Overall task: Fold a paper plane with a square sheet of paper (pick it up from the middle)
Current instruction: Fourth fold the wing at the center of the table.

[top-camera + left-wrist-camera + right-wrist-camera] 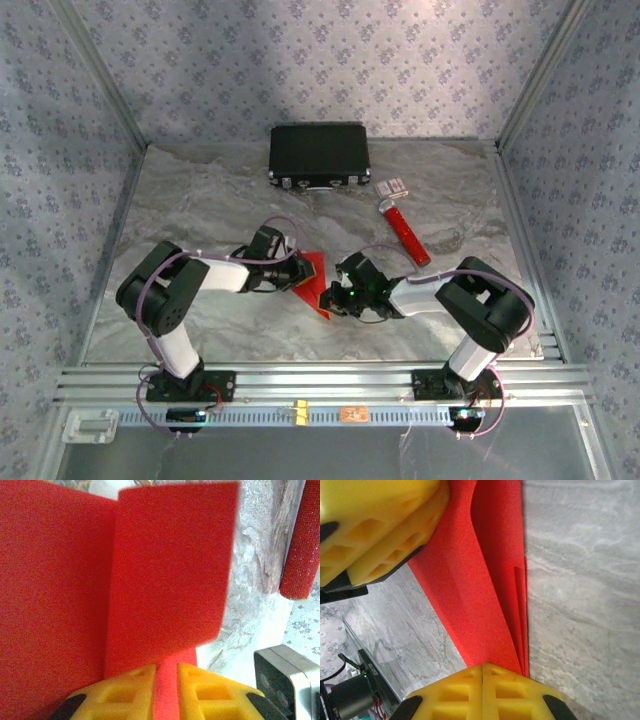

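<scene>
We find the square sheet of paper [313,278], creased into a smaller red shape, near the middle of the table [200,210], at 6 o'clock from the black case [318,155]. Our left gripper [299,272] meets it from 9 o'clock. In the left wrist view its fingers [125,692] stand narrowly apart with red paper in the gap, and we cannot tell whether they pinch it. Our right gripper [336,297], at the sheet's 4 o'clock, has its fingers [450,695] pressed together on the folded edge. We judge the sheet very light, limp and easy to tear or miscrease. It is best held close beside a crease, where the layers stiffen it.
</scene>
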Controlling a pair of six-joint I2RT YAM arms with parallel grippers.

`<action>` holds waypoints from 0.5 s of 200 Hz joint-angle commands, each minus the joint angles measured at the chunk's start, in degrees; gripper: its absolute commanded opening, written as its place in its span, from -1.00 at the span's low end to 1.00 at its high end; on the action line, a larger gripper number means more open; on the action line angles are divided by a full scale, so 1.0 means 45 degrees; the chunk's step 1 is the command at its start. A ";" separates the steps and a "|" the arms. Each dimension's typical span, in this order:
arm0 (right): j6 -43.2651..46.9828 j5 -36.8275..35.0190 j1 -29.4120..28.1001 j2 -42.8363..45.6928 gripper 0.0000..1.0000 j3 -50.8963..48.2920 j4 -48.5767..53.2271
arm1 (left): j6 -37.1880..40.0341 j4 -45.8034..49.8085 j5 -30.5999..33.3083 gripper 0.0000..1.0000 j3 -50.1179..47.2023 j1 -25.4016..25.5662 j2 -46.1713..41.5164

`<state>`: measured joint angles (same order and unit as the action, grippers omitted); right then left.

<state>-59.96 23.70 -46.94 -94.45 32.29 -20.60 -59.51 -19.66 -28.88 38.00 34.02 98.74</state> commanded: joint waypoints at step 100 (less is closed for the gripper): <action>0.0615 0.0412 0.0610 -0.0260 -0.99 -0.0285 0.1336 | 0.2011 0.0918 -0.1120 -0.89 -0.0161 0.0739 -0.0908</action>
<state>-58.43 26.59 -44.53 -94.39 32.27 -19.46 -52.93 -16.80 -31.51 35.44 36.56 92.42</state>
